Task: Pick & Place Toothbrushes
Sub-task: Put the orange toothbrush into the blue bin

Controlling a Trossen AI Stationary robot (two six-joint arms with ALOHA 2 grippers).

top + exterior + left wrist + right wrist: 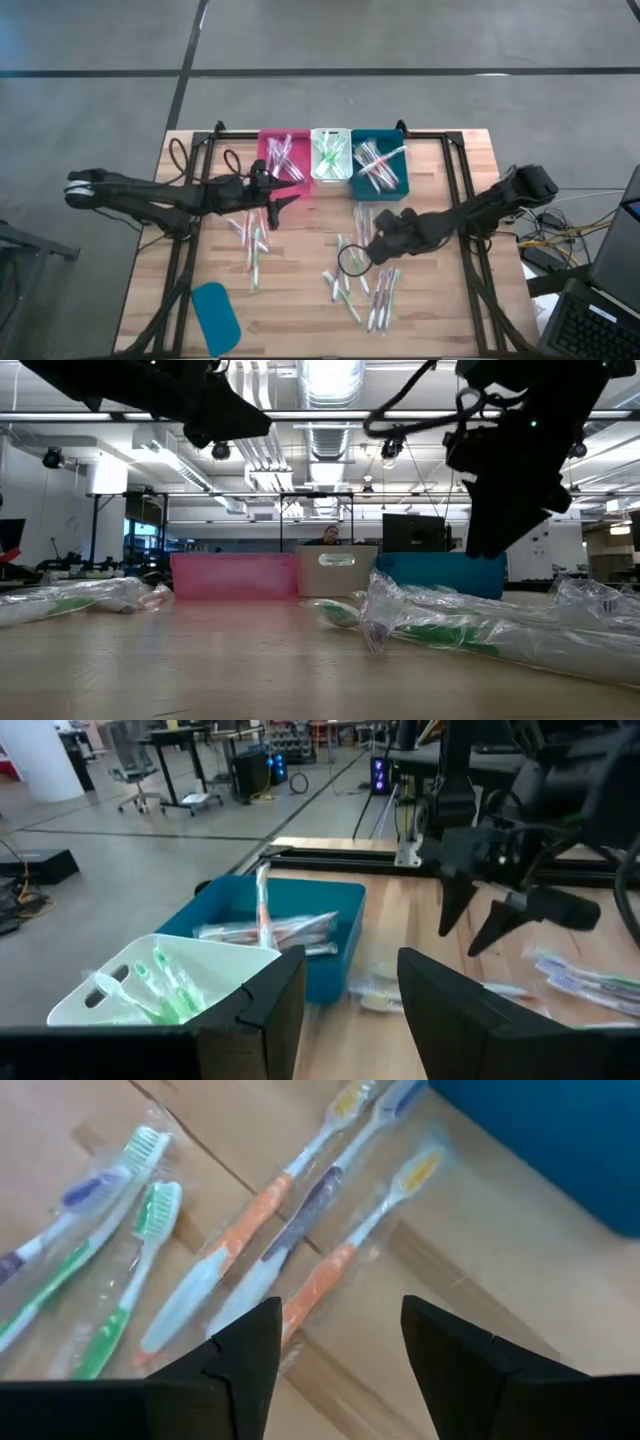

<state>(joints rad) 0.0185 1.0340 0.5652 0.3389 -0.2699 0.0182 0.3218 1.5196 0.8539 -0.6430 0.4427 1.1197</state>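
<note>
Over on the far left, the left arm reaches in across the wooden table (470, 160), and its left gripper (283, 201) hangs just in front of the pink bin (283, 160), fingers spread with nothing between them; the left wrist view confirms a clear gap between the two dark fingers (270, 1010). Near the front-left corner lies a flat teal lid (215, 317), well apart from everything else. Just in front of the left gripper, a small scatter of toothbrushes (251, 240) lies loose on the wood. Along the far edge sit three bins side by side: pink, then the white bin (329, 155) with green-accented brushes in it, then the teal bin (379, 165) with several wrapped brushes, one poking up over its rim. In the low view the three bins line up across the back, with crinkled wrappers (470, 622) lying close to the camera and a person partly visible behind the white bin. Moving right, a larger spill of toothbrushes (362, 290) spreads across the middle of the table. The right gripper (372, 240) hovers right over the far end of that spill, just in front of the teal bin, fingers apart and empty; in its wrist view the fingers (235, 1360) frame orange-handled brushes (300, 1270) in clear wrapping, with green ones (120, 1280) off to the side.
</note>
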